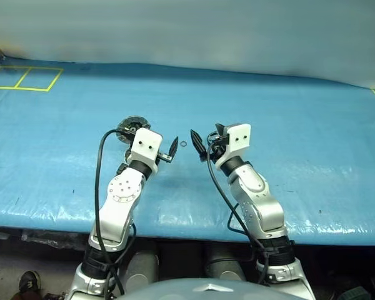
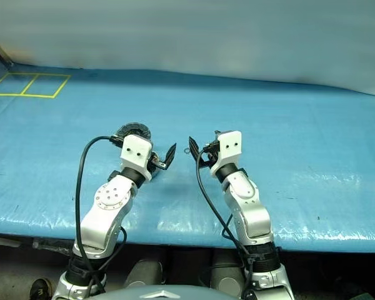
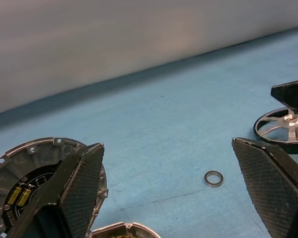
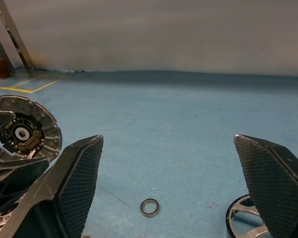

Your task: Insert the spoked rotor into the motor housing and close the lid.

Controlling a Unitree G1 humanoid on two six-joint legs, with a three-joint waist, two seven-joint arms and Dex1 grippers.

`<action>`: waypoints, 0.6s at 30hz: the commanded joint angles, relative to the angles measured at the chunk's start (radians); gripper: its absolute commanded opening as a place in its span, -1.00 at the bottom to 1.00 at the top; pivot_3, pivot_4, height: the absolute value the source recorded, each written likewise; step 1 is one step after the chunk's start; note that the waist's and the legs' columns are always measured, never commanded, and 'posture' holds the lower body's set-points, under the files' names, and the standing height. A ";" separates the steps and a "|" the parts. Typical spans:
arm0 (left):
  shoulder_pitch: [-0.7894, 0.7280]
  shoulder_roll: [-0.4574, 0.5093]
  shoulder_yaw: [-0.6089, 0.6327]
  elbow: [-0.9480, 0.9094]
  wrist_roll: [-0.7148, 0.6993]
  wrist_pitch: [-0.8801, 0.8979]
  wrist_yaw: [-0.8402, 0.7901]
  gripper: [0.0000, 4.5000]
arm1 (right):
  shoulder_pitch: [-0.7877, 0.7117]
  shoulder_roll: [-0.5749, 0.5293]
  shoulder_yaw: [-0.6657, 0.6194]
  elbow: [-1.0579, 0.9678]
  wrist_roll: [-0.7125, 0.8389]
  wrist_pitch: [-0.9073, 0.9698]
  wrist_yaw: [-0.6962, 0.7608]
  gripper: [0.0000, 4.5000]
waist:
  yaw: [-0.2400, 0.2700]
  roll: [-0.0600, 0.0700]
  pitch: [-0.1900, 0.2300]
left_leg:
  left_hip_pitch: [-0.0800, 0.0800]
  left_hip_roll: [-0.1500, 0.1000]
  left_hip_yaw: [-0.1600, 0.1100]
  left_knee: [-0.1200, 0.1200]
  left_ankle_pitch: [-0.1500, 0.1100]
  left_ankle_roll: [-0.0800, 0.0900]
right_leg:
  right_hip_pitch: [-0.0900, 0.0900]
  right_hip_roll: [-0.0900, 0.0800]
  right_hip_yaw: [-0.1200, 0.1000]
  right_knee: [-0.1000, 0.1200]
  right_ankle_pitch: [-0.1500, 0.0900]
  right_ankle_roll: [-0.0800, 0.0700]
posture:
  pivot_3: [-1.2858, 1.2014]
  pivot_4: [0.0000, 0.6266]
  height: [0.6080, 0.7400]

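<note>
The lid (image 4: 22,134), a round silver-grey disc, lies with its dark inner face up on the blue sheet; it is also in the head view (image 1: 133,123). My left gripper (image 3: 166,148) hovers open just beside it, and one finger (image 3: 77,188) overlaps the lid's edge. A silver rim with a copper tint, probably the motor housing (image 3: 120,230), peeks out beneath that gripper. The spoked rotor (image 3: 284,128), black-rimmed with silver spokes, lies flat under my right gripper (image 4: 169,141), which is open and empty. The two grippers face each other a short way apart.
A small loose metal ring (image 1: 183,144) lies on the sheet between the two grippers. Yellow tape squares (image 1: 25,78) mark the far left corner. The table's front edge (image 1: 187,228) runs just before the robot, and a pale wall closes off the far side.
</note>
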 commanded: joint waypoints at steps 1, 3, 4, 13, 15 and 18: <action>-0.011 0.005 -0.006 -0.004 -0.002 -0.027 -0.011 1.00 | 0.000 0.010 0.005 -0.023 -0.012 -0.035 -0.005 0.98 | 0.000 0.000 0.000 | 0.000 0.000 0.000 0.000 0.000 0.000 | 0.000 0.000 0.000 0.000 0.000 0.000 | 0.03 -0.52 1.00; -0.015 0.012 -0.009 0.002 0.003 -0.029 -0.017 1.00 | 0.009 0.009 0.005 -0.025 -0.020 -0.041 -0.011 0.98 | 0.000 0.000 0.000 | 0.000 0.000 0.000 0.000 0.000 0.000 | 0.000 0.000 0.000 0.000 0.000 0.000 | 0.03 -0.52 1.00; -0.018 0.014 -0.010 0.005 0.005 -0.030 -0.019 1.00 | 0.011 0.008 0.005 -0.027 -0.024 -0.043 -0.013 0.98 | 0.000 0.000 0.000 | 0.000 0.000 0.000 0.000 0.000 0.000 | 0.000 0.000 0.000 0.000 0.000 0.000 | 0.03 -0.52 1.00; -0.022 0.014 -0.018 0.024 0.012 -0.052 -0.012 1.00 | 0.013 0.005 0.008 -0.026 -0.045 -0.058 -0.017 0.98 | 0.000 0.000 0.000 | 0.000 0.000 0.000 0.000 0.000 0.000 | 0.000 0.000 0.000 0.000 0.000 0.000 | 0.03 -0.52 1.00; -0.024 0.015 -0.019 0.027 0.016 -0.054 -0.012 1.00 | 0.009 0.005 0.008 -0.022 -0.048 -0.061 -0.017 0.98 | 0.000 0.000 0.000 | 0.000 0.000 0.000 0.000 0.000 0.000 | 0.000 0.000 0.000 0.000 0.000 0.000 | 0.03 -0.52 1.00; -0.023 0.018 -0.023 0.028 0.023 -0.061 -0.012 1.00 | 0.003 0.002 0.012 -0.014 -0.063 -0.070 -0.016 0.98 | 0.000 0.000 0.000 | 0.000 0.000 0.000 0.000 0.000 0.000 | 0.000 0.000 0.000 0.000 0.000 0.000 | 0.03 -0.52 1.00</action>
